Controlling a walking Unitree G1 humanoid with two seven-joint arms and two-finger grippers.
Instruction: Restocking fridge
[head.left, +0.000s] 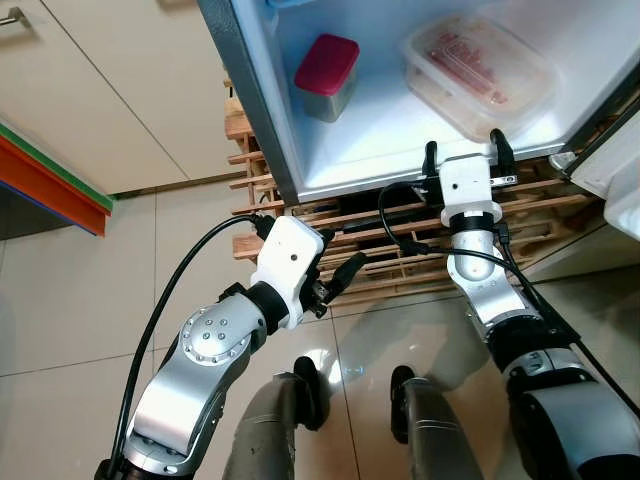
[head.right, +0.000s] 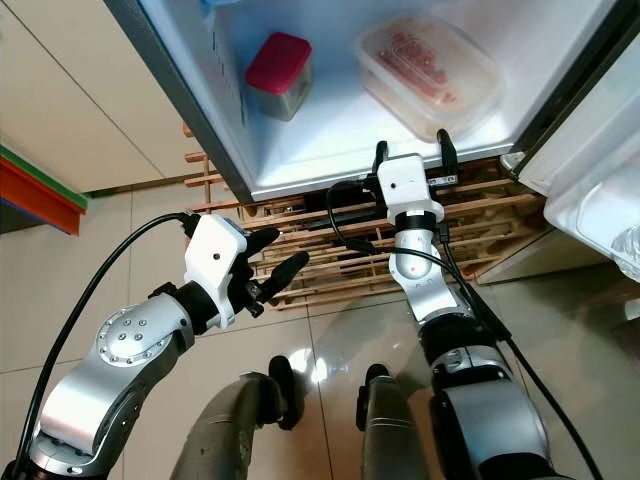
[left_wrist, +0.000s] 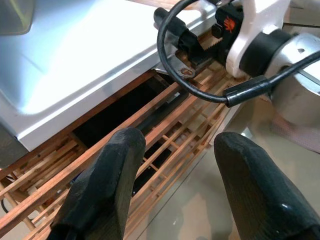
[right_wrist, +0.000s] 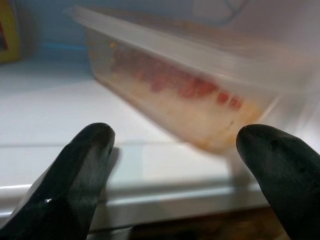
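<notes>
Both grippers have their black fingers spread wide, and they hold nothing. The right gripper (head.left: 464, 152) is up at the front edge of the fridge shelf (head.left: 400, 150), with its fingers pointing in at a clear plastic box (head.left: 478, 72). The box is near the fingertips but not touching them. The left gripper (head.left: 338, 274) is lower down, in front of a wooden pallet (head.left: 345, 225) that the fridge stands on.

The fridge shelf is white and smooth, with pale blue walls around it. The fridge door (head.right: 595, 200) is open on the right side. The floor (head.left: 80, 300) is made of big shiny beige tiles. Cream cupboard doors (head.left: 110, 90) are on the left, and something orange and green (head.left: 50, 180) sticks out beside them.

The clear box has a lid on and red food inside. A small metal tub with a red lid (head.left: 326, 75) sits further left on the same shelf, well apart from the clear box.
</notes>
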